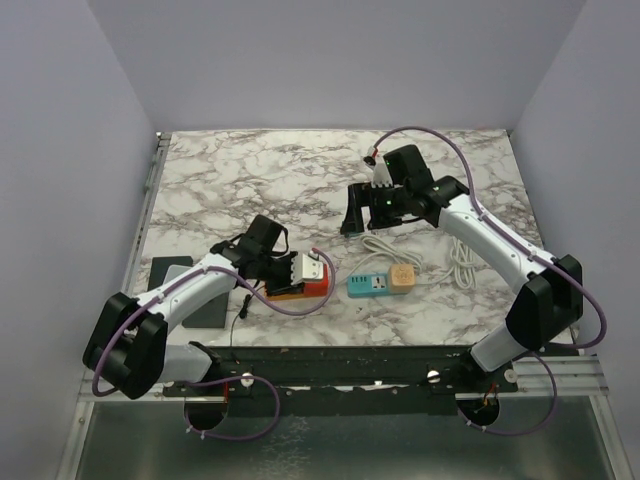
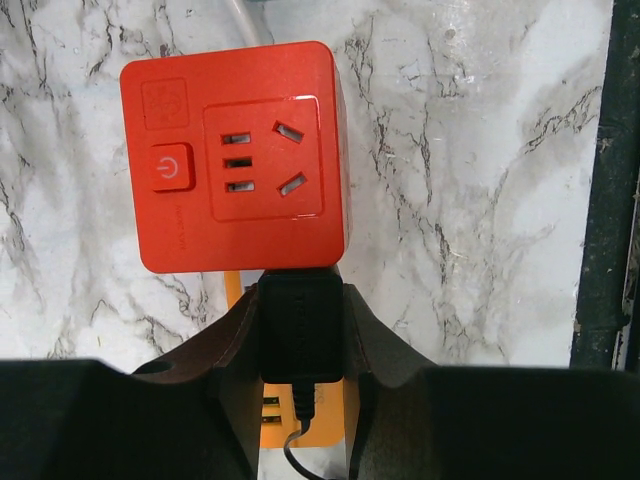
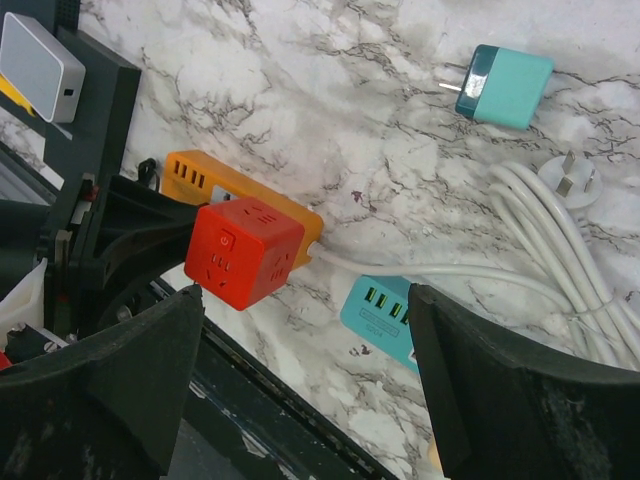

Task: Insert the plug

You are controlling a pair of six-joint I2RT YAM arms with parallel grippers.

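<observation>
Left jaws are clenched on a small black plug, gripped by its two sides, with a thin black cord trailing off its back end. So the plug is up in the grip, held right at the near edge of a red cube-shaped socket block. Whether plug and cube are actually touching can't be told from the wrist view. A square power button and a set of socket slots can be seen on the cube's top face. Underneath the plug a flat orange power strip is peeking out, and the cube is parked at one end of it.

Right jaws are released and spread wide, hung over the marble-patterned surface well apart from the cube, off toward the back and slightly to the right. A teal USB power strip is laid near the cube, with a beige cube-shaped piece right at its other end. Further out, a teal two-prong adapter is lying on its side. Near it are a white three-pin plug and a looped bundle of white cable.
</observation>
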